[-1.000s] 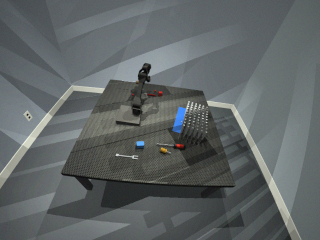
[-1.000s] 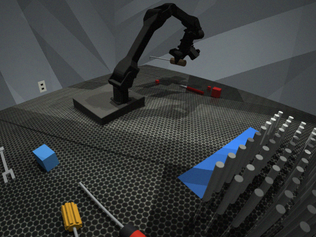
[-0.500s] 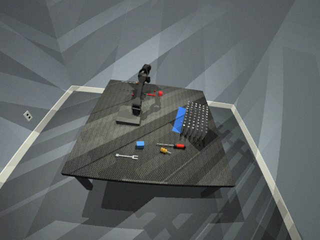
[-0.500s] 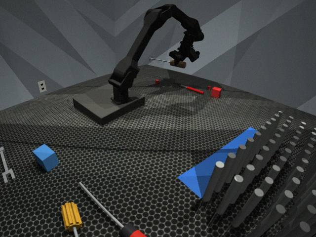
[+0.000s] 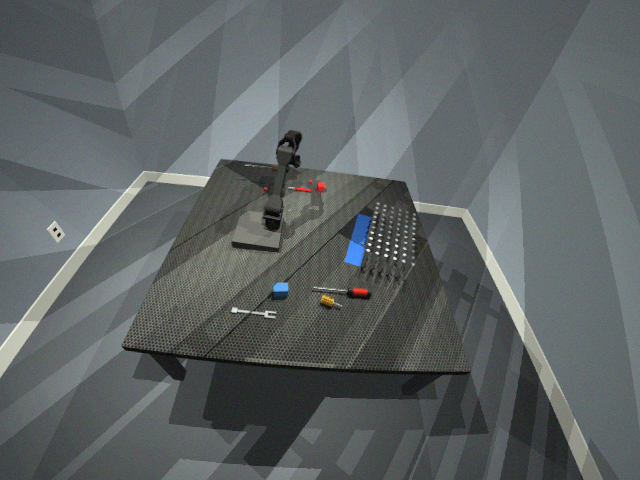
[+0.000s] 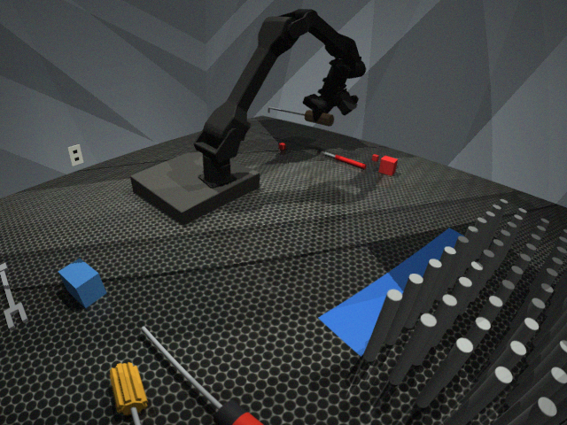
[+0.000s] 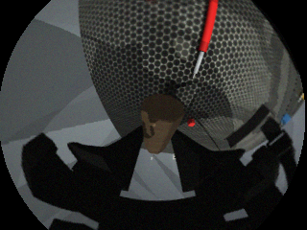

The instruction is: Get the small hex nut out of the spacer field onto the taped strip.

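My gripper is shut on the brown handle of a hook tool, held in the air above the table's far part. Its thin shaft points away from the handle to a short bent tip. The standing metal spacers are upright in rows at the table's right side. The blue taped strip lies along their near side. A tiny light speck shows at the strip's spacer-side edge in the top view, too small to identify; I cannot make out the hex nut for certain.
Under the arm lie a red-handled tool, a red cube and small red pieces. A blue block, fork-ended tool, red-black screwdriver and yellow-handled tool lie on the other side.
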Controlling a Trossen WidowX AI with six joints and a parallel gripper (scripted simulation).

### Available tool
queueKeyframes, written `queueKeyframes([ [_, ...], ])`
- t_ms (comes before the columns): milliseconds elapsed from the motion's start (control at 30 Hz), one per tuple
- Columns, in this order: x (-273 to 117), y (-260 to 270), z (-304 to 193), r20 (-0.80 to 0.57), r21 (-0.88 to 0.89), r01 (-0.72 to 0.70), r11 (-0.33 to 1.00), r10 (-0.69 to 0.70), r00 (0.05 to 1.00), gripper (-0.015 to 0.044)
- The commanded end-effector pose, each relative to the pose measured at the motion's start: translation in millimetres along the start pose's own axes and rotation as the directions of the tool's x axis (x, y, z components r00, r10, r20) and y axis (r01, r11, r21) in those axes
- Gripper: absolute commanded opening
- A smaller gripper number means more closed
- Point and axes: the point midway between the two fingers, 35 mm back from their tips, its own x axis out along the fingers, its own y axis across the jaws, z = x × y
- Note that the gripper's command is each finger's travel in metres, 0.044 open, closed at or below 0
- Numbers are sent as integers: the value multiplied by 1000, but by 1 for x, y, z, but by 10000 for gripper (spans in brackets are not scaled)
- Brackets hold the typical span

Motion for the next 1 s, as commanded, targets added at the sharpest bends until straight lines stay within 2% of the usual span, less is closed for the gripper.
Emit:
queueKeyframes([
  [0, 3, 0, 0, -8, -5, -4, 1000, 4, 1000, 0],
  [967, 23, -4, 9, -8, -5, -4, 1000, 4, 1000, 0],
])
